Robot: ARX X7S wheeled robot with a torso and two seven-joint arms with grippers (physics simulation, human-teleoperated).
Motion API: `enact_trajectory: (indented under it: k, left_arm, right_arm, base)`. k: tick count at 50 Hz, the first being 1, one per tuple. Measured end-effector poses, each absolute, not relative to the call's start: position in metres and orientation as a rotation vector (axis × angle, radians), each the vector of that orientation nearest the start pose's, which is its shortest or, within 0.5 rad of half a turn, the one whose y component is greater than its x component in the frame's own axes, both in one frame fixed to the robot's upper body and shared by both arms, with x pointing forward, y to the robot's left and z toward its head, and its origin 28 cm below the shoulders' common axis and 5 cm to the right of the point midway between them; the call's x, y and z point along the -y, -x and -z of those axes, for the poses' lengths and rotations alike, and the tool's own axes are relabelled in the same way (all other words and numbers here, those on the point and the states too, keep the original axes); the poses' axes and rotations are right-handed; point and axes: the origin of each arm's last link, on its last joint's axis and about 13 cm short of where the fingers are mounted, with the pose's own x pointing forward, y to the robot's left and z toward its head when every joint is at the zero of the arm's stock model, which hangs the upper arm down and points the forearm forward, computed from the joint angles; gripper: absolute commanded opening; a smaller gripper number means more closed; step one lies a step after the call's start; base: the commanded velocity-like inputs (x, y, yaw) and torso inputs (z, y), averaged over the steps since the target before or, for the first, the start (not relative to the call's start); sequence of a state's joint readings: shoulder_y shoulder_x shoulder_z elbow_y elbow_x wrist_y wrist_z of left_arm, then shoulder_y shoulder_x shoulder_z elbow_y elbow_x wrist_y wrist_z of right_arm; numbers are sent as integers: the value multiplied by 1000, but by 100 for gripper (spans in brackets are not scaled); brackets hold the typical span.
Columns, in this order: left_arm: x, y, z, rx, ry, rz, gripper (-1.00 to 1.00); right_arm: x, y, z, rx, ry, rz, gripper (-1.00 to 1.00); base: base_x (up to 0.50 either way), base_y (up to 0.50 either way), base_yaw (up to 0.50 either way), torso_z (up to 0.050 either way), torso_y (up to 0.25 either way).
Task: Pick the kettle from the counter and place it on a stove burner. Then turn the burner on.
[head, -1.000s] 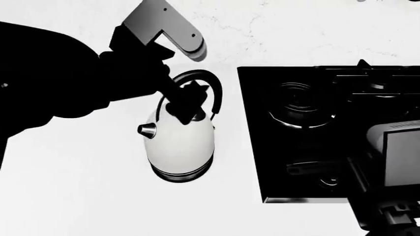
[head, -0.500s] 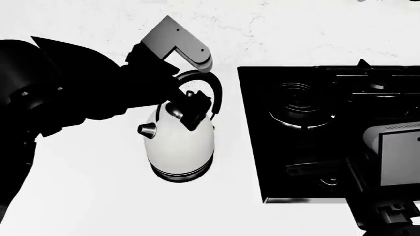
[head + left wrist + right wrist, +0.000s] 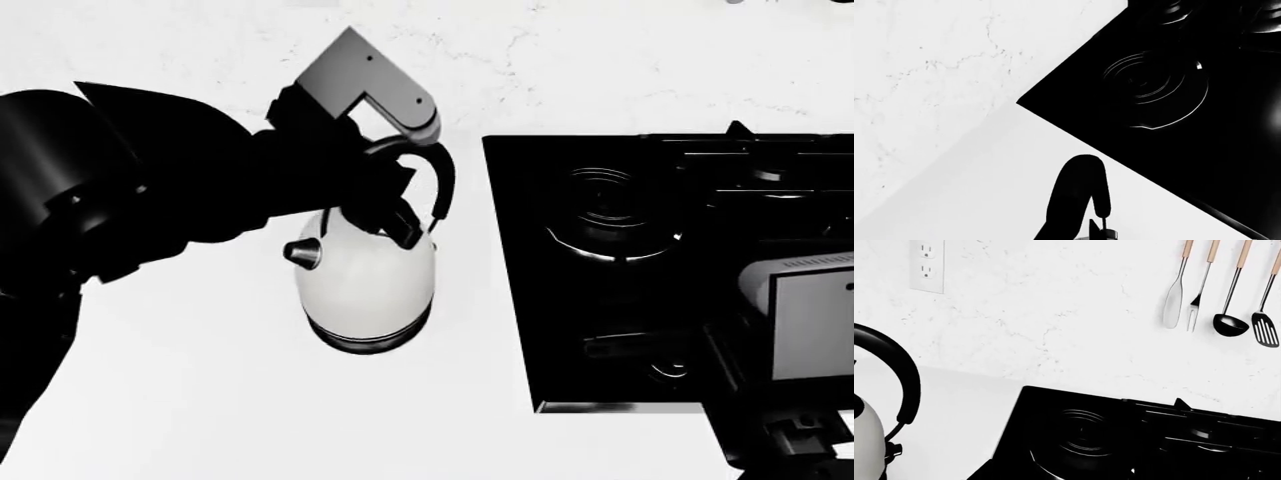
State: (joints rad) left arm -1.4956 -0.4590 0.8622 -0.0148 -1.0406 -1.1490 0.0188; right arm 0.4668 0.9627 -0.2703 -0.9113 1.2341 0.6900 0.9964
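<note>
The white kettle [image 3: 363,290] stands on the white counter [image 3: 200,400], left of the black stove [image 3: 527,330]. My left gripper [image 3: 394,215] is shut on the kettle's black arched handle [image 3: 441,185], just above the lid. The handle also shows in the left wrist view [image 3: 1077,200]. The round ringed stove burner [image 3: 607,205] lies at the stove's far left, and shows in the left wrist view [image 3: 1154,85] and the right wrist view [image 3: 1084,432]. The kettle is at the edge of the right wrist view [image 3: 867,447]. My right arm's pale wrist block [image 3: 814,320] hangs over the stove's right side, and its fingers are lost against the black.
Burners under black grates [image 3: 767,165] fill the stove's far right. A knob-like shape [image 3: 627,345] sits near the stove's front. Several utensils [image 3: 1221,290] hang on the marbled wall, and a wall outlet [image 3: 926,262] is behind the kettle.
My left gripper has dropped from above the lid onto the handle and closed. The kettle has shifted slightly up in the head view. The right arm has barely moved.
</note>
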Motion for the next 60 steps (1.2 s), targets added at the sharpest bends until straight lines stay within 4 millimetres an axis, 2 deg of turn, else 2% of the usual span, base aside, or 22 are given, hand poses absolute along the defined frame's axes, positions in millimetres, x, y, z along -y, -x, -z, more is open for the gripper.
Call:
enact_trajectory:
  k: [12, 35, 49, 60]
  left_arm:
    - [-190, -323, -313, -212, -436, 718, -100]
    - [-183, -322, -342, 25, -330, 680, -100]
    - [-179, -324, -349, 66, -329, 670, -100]
    - [-177, -327, -349, 68, -344, 671, -100]
  right_arm:
    - [135, -167, -211, 76, 169, 18, 100]
    - [132, -167, -219, 101, 170, 9, 100]
    - [133, -166, -220, 107, 151, 15, 100]
    - [133, -166, -220, 100, 140, 18, 100]
  base:
    - [0, 0, 0, 0, 1]
    - [0, 0, 0, 0, 0]
    - [0, -32, 0, 0, 1]
    - [0, -363, 0, 0, 1]
